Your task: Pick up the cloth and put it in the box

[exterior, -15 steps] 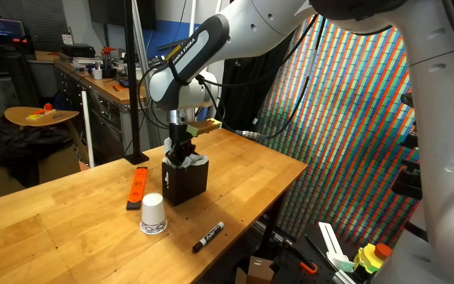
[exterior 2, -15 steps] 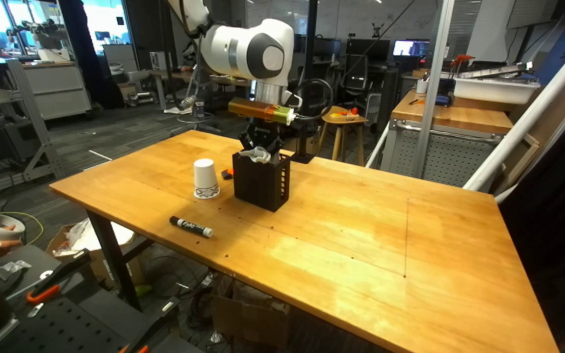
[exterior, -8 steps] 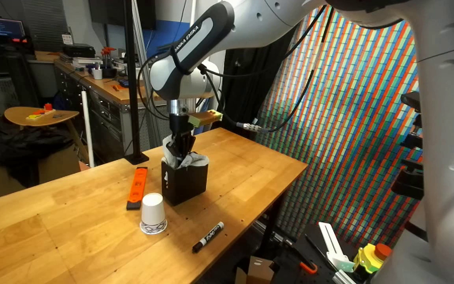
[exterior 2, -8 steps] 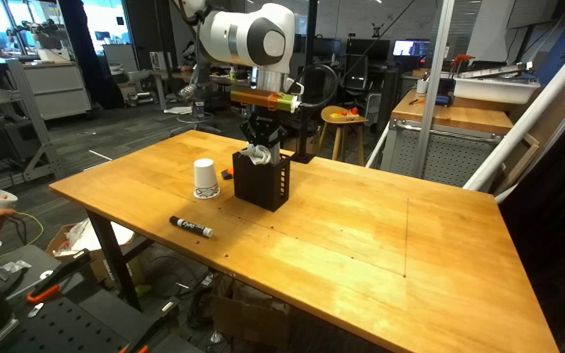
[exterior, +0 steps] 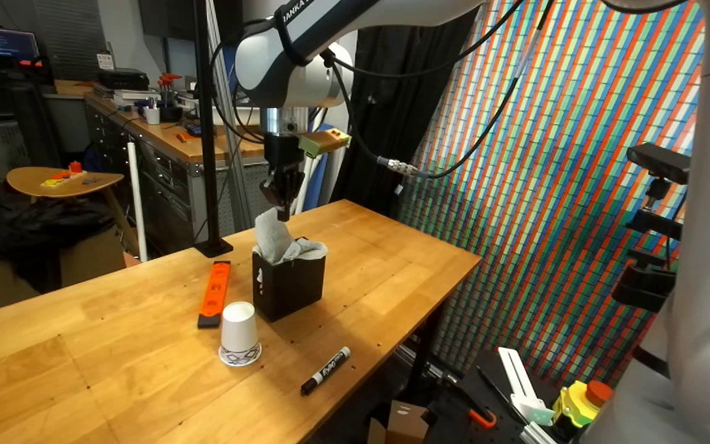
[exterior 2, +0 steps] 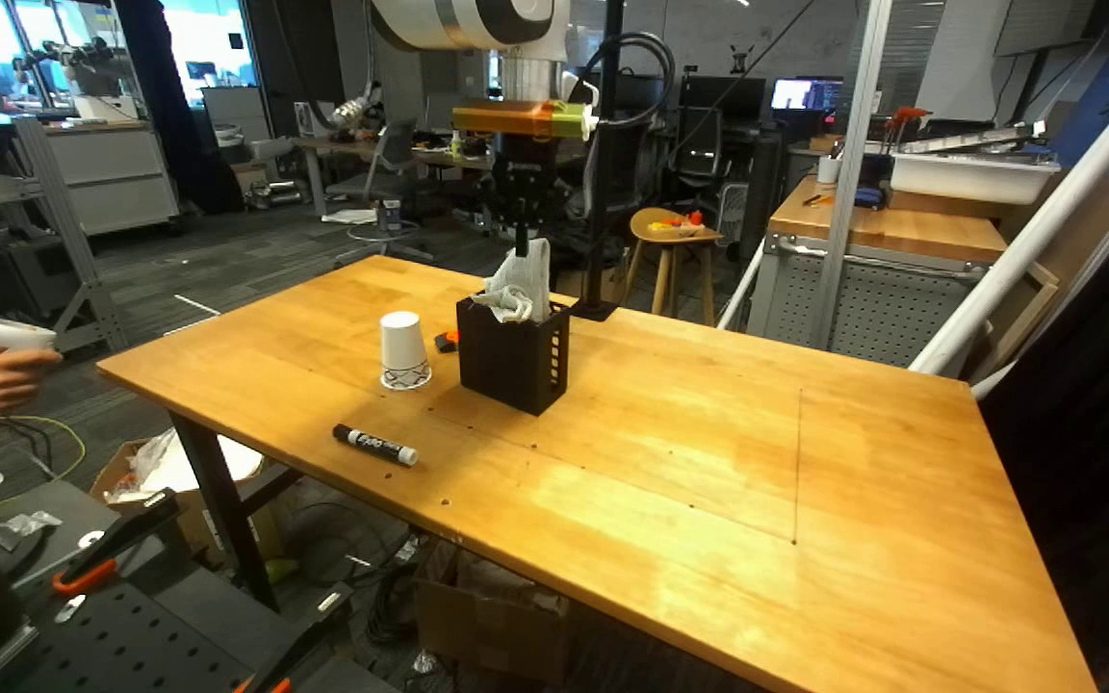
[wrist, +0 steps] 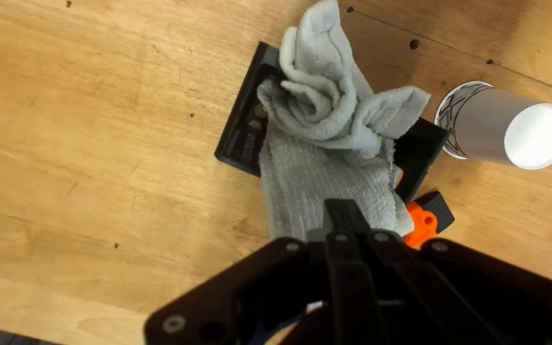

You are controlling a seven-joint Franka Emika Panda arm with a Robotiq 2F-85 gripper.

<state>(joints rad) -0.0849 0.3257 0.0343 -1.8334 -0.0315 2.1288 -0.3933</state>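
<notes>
Near the fingers [wrist: 345, 215], pressed together and gripping nothing, wrinkled, ribbed cloth [wrist: 321, 177] protruded from the angular black box [exterior 2: 506, 361].

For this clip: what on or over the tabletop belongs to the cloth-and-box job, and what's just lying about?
Part of the job:
black box, upright
white cloth, partly inside it, sticking out of the top
gripper, shut, above the box

Just lying about:
paper cup, upside down, beside the box
marker, on its side
orange bar with black ends
</notes>
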